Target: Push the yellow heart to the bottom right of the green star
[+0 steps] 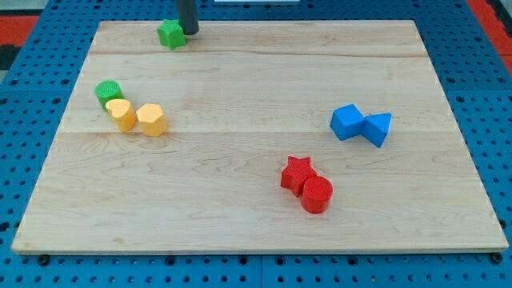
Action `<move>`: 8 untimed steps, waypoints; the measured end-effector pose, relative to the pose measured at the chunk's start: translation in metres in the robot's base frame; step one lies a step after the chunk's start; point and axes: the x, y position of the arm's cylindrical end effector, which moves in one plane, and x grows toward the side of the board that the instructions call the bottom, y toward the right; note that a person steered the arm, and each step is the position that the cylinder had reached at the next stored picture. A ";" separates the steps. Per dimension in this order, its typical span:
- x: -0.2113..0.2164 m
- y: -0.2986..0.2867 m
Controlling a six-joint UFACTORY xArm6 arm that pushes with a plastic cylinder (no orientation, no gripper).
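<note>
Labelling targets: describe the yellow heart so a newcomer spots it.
Start at the wooden board's left side, where three blocks cluster. The yellow heart sits in the middle, touching the green cylinder above-left; the other yellow block, to its right, is angular, not lobed.

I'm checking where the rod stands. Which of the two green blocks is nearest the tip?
The green star at the view's top; my tip is right beside it. The green cylinder sits lower left, by the yellow blocks.

The straight dark rod (187, 14) came down from the view's top edge left of the scene's centre, standing about upright. My tip (190, 33) rested at the surface, far from the near edge.
</note>
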 end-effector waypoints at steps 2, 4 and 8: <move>-0.003 -0.068; 0.059 -0.022; 0.158 -0.158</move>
